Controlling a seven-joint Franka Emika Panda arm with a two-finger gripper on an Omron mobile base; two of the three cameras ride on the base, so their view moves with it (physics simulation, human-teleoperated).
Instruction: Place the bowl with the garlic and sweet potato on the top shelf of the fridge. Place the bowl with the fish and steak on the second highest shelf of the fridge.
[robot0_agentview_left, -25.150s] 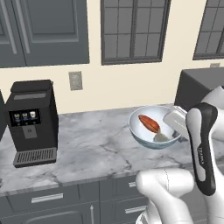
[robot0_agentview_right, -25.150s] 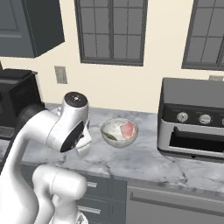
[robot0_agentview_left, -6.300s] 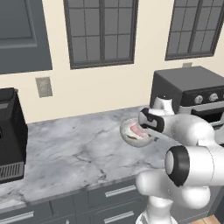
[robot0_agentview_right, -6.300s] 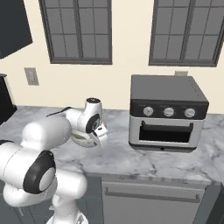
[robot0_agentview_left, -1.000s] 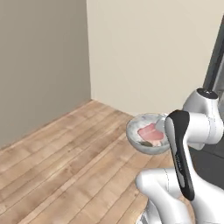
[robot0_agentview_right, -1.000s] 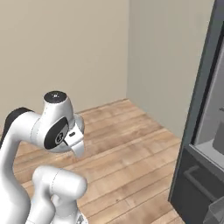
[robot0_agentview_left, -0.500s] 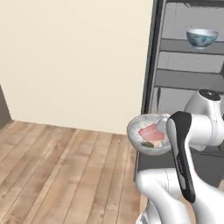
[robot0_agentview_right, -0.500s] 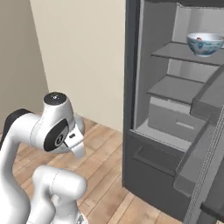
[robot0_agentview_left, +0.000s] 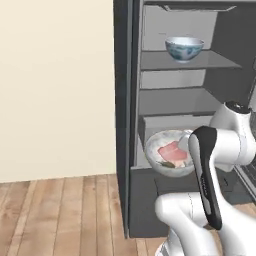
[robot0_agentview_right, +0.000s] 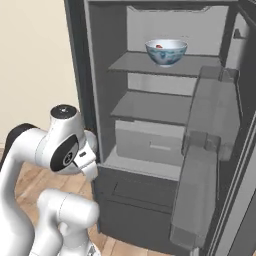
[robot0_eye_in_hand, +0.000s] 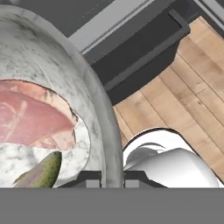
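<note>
Left base view: the marble bowl (robot0_agentview_left: 170, 153) with steak (robot0_agentview_left: 170, 150) and fish hangs mid-frame before the open fridge (robot0_agentview_left: 131, 125), held by its rim alone; a lurch could tip it.

Right base view: a patterned bowl (robot0_agentview_right: 166, 52) sits on the top shelf (robot0_agentview_right: 137, 64); the second shelf (robot0_agentview_right: 150, 107) is bare.

Hand view: the hand (robot0_eye_in_hand: 113, 183) is clamped on the rim, above wood floor (robot0_eye_in_hand: 188, 83).

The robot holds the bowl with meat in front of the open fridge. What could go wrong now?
1. The tool pinches only the rim of the marble bowl; with the steak and fish inside, it might tilt or slip.
2. The second shelf lies above the bowl, so lifting it could knock the shelf edge.
</note>
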